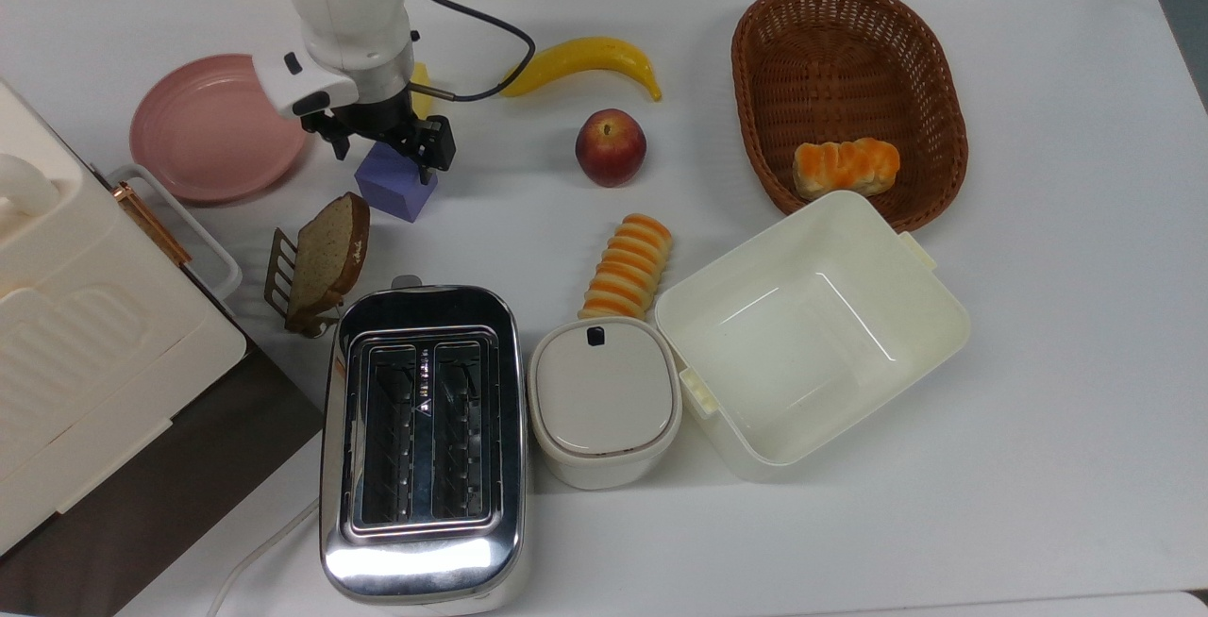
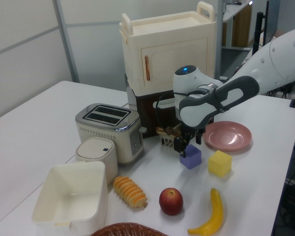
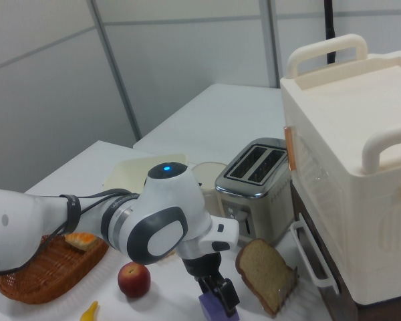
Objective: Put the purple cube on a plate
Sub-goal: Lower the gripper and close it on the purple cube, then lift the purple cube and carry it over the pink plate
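While the top view has the brown wicker basket [image 1: 849, 93] holding one orange bread roll [image 1: 846, 167], we see the cream plastic tub [image 1: 812, 334] bare, the black two-finger gripper [image 1: 387, 141] spread astride the small violet-blue cube [image 1: 394, 185], the pink round plate [image 1: 219, 126] just beside. Left view: white table [image 2: 34, 123], grey wall panels. Right view: cube [image 3: 210, 307] under the gripper [image 3: 222, 294].

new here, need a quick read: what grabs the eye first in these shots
The white arm's tool hangs open astride the purple cube, beside the pink plate at the top view's left. The chrome toaster gleams at the bottom, and a brown basket sits at the upper right.
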Tool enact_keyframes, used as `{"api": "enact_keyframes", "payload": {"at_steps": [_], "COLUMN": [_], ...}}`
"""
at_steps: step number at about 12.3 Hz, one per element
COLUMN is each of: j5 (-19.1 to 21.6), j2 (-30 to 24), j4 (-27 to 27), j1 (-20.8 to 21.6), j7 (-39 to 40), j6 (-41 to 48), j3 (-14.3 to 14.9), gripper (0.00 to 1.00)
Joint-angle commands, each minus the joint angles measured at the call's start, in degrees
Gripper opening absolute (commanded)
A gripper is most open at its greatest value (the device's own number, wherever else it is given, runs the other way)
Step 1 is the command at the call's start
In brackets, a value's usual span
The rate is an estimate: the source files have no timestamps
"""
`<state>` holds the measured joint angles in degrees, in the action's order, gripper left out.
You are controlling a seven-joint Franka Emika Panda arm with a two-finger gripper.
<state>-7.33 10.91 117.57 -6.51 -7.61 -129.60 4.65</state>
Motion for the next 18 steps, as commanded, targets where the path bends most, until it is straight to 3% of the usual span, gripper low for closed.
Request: {"api": "enact_keyframes", "payload": {"at_steps": [1, 4, 5, 6, 7, 9, 11, 16, 18], "j5": [-1.1, -1.1, -1.1, -1.1, -1.1, -1.1, -1.1, -0.5, -0.4], "j2": [1.0, 1.2, 1.2, 1.4, 1.4, 1.3, 0.3, -10.5, -11.2], "j4": [0.0, 0.0, 0.0, 0.0, 0.0, 0.0, -0.1, -0.3, -0.1], "j1": [-0.4, -0.4, -0.3, -0.4, -0.4, -0.5, -0.8, -5.7, -7.0], "j7": [-0.7, -0.7, -0.7, -0.7, -0.8, -0.7, -0.7, -1.3, -1.3], "j6": [-2.3, -2.3, -2.4, -2.4, -2.4, -2.4, -2.2, 2.7, 3.2], "j3": [-0.6, -0.6, -0.6, -0.6, -0.6, -0.6, -0.6, -0.5, -0.3], "gripper": [1.0, 0.92, 0.6, 0.41, 0.38, 0.19, 0.19, 0.19, 0.19]}}
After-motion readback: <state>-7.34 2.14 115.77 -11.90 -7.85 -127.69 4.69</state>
